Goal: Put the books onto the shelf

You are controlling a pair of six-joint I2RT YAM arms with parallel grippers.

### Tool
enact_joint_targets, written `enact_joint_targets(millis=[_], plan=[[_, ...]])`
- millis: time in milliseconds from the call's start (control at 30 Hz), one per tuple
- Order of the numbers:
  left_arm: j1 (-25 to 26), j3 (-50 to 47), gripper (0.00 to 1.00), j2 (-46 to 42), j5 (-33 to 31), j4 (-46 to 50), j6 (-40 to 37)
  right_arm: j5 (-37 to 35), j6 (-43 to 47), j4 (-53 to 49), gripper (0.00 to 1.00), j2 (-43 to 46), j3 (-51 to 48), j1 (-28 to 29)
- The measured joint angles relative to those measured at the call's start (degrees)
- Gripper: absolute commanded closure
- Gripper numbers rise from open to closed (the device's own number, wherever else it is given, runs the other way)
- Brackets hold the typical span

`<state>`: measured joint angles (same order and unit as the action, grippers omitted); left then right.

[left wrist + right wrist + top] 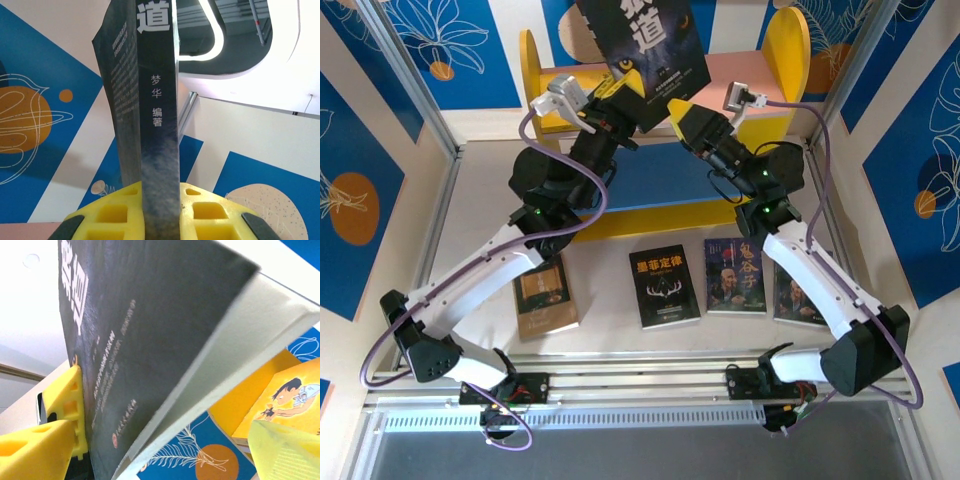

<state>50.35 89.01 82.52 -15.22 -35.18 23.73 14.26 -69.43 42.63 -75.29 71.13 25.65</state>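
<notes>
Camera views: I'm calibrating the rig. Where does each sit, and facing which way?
Top external: above and behind, looking down on left arm, right arm, shelf and held book.
Left wrist: faces up the book's spine; yellow left jaws clamp it.
Right wrist: faces up its cover; right jaws open around it.
All share the book.

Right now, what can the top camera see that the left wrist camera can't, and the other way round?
Top view: a brown paperback book and three dark paperback books lying flat on the white table, plus the wooden shelf with yellow sides. Left wrist view: small white characters running down a spine, and a glowing ceiling light loop. Both: the tall black paperback book clamped in the left pincer.
</notes>
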Motion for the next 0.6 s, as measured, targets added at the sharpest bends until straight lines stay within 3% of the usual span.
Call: enact_joint_targets(millis=[133,300,600], plan=[[0.20,-2.29,1.00,-0.50,-0.85,-1.68,0.37,-0.37,-0.81,1.60,0.22,-1.79,0.57,0.68],[0.28,-3.80,1.00,-0.70,-1.68,-2.38,1.05,-0.70,-0.98,2.93,0.47,-2.73,1.20,1.18],[0.42,-6.47,1.00,-1.49,-4.17,-6.25,1.46,-0.96,-2.62,4.07,0.77,-2.99,1.42,1.57]])
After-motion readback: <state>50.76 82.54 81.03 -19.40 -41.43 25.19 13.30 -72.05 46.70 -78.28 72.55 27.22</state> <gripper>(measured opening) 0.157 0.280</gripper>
